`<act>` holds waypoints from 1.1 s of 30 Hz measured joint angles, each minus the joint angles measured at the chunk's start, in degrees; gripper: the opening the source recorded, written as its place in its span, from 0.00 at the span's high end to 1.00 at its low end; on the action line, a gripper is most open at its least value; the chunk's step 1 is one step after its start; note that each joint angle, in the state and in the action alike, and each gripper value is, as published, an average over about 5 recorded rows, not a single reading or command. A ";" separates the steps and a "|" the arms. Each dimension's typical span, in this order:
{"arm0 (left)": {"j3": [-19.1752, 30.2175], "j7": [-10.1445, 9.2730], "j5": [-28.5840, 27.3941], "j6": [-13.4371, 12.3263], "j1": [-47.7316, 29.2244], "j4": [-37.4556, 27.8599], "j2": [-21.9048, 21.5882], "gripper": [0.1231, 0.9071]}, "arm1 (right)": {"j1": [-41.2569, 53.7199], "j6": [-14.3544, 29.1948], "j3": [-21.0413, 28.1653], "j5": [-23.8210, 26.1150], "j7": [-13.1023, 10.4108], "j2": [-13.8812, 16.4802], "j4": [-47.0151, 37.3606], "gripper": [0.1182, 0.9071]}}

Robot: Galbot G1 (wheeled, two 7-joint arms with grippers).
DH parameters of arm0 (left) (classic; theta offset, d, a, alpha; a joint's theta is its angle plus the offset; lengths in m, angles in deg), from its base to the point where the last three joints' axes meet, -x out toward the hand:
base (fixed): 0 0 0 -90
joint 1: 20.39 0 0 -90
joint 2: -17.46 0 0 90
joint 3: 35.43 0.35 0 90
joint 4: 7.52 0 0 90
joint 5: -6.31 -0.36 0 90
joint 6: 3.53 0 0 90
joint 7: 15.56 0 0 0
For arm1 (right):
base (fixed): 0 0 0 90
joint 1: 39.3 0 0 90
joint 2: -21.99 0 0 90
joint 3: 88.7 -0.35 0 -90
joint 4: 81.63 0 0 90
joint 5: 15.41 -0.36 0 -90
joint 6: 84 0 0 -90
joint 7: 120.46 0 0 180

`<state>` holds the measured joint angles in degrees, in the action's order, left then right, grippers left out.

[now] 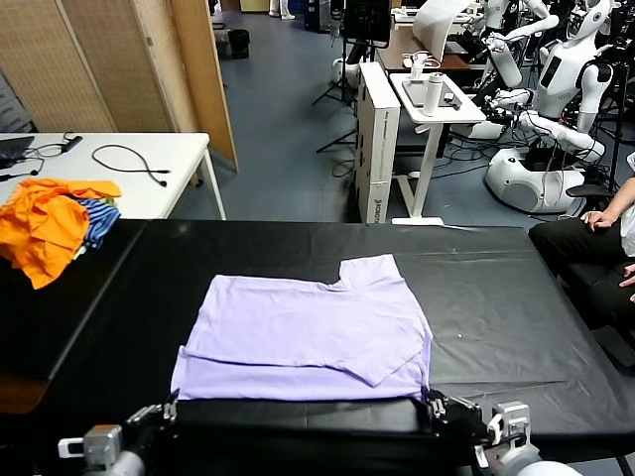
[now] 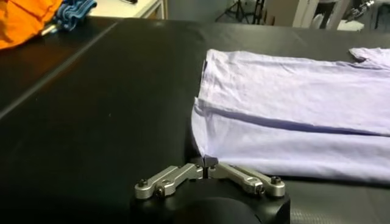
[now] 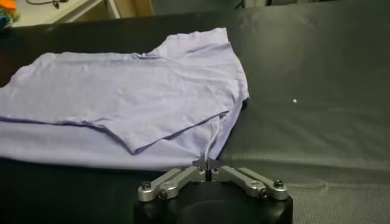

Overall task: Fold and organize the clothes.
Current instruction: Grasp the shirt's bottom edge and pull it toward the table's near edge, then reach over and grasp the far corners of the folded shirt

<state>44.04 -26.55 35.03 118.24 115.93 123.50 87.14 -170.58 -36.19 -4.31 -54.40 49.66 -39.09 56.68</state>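
The T-shirt [image 1: 308, 339] is laid partly folded on the black table [image 1: 496, 297], just ahead of both grippers. It looks light and floppy, so it's probably best pinched at the near corners. Left gripper [image 2: 207, 168] and right gripper [image 3: 208, 162] are partly open, nothing held.

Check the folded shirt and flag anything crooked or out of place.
The pale lavender cotton T-shirt lies partly folded on the black table, but askew: its upper layer runs diagonally, ending in a slanted point near the right front corner, and one sleeve pokes out at the far edge. Both the left claw and right claw sit partly open at the near hem.
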 joint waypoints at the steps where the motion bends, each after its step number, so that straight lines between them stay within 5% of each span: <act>1: -0.22 -0.13 0.14 -0.10 0.11 0.27 -0.09 0.43 | 0.19 0.00 -0.33 -0.53 -0.05 0.06 0.43 0.14; 6: -1.65 -1.75 4.45 -1.25 -1.34 0.57 -0.99 0.07 | 4.33 0.00 -1.20 -4.40 -0.98 0.62 0.71 0.01; 9: -2.08 -2.60 8.40 -1.57 -4.30 -0.03 -1.87 0.01 | 10.06 0.00 -0.46 -6.73 -1.17 1.28 -1.33 0.00; 19: 2.09 0.00 14.14 -2.39 -21.14 -7.69 -7.25 0.00 | 36.42 0.00 9.48 -11.02 -2.33 3.96 -20.81 0.00; 33: 12.74 -1.30 22.27 4.72 -45.09 -28.73 -14.28 0.00 | 56.78 0.00 22.00 -9.45 -3.57 1.42 -42.33 0.00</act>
<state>56.78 -27.85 57.30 122.97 70.84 94.77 72.86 -113.80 -36.19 17.69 -63.85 46.09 -37.67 14.35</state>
